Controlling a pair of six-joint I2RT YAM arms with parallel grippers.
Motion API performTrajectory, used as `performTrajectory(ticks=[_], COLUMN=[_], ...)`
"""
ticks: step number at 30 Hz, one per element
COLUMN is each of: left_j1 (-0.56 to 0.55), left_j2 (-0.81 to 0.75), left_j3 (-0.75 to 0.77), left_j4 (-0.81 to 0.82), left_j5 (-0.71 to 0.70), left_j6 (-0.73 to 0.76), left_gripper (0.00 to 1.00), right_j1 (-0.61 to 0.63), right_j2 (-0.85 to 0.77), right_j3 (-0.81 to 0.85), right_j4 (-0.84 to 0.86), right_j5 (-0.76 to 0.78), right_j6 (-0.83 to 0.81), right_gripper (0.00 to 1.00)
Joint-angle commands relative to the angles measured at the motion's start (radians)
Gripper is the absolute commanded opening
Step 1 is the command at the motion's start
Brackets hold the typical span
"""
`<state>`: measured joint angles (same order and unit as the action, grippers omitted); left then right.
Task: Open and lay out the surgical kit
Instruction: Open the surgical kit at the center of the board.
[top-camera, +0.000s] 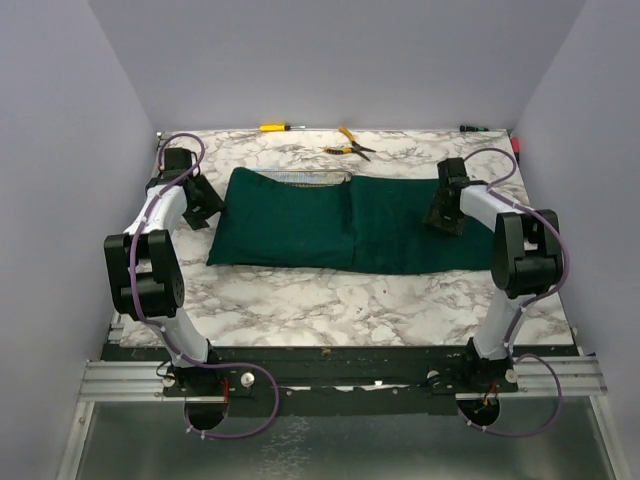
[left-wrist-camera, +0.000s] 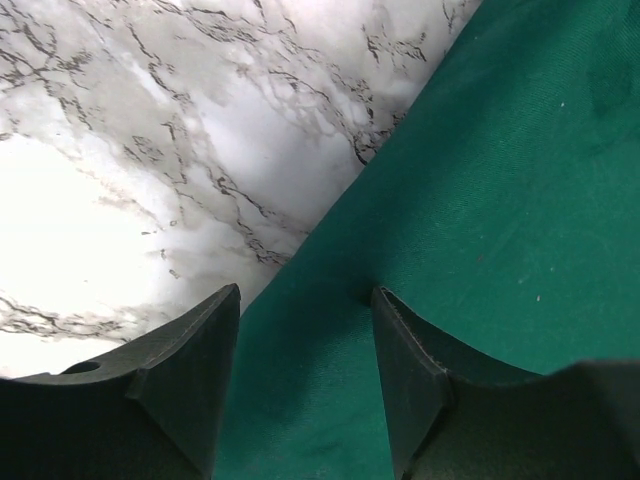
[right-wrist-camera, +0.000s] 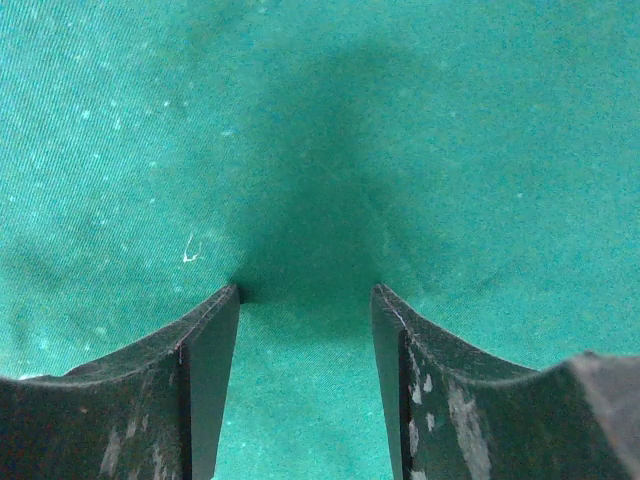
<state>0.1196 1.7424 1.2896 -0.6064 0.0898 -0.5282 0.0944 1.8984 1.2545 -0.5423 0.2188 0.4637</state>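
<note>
Your left end effector (left-wrist-camera: 306, 295) stands open and holds nothing, its tips down over the left edge of the dark green cloth wrap (left-wrist-camera: 480, 200), where the cloth meets the desk (left-wrist-camera: 120, 150). Your right end effector (right-wrist-camera: 305, 292) is open too, with its tips at the cloth's right part. The wrap lies mid-desk toward the far edge, and the wire-mesh tray (top-camera: 315, 179) peeks out at its far side. Close too shallow and you likely pinch nothing. Grab several layers and you may drag the whole bundle, sliding the tray toward the pliers (top-camera: 350, 146).
</note>
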Motion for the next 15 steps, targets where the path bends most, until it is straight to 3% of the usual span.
performTrajectory(ticks=[1, 5, 9, 15], left_j1=[-0.008, -0.008, -0.007, -0.007], left_j2=[0.037, 0.016, -0.035, -0.057], left_j3=[0.008, 0.031, 0.062, 0.044], left_j4=[-0.005, -0.004, -0.002, 0.025], left_j5=[0.088, 0.055, -0.031, 0.071], left_j6=[-0.028, -0.037, -0.018, 0.035], left_gripper=[0.57, 0.56, 0.56, 0.57], right_j1=[-0.081, -0.172, -0.186, -0.185], right_j2=[0.047, 0.118, 0.112, 0.018], right_j3=[-0.063, -0.053, -0.016, 0.042], right_j4=[-0.052, -0.049, -0.032, -0.050], right_j5=[0.139, 0.134, 0.124, 0.056], right_j6=[0.011, 0.015, -0.003, 0.004], right_gripper=[0.57, 0.56, 0.55, 0.56])
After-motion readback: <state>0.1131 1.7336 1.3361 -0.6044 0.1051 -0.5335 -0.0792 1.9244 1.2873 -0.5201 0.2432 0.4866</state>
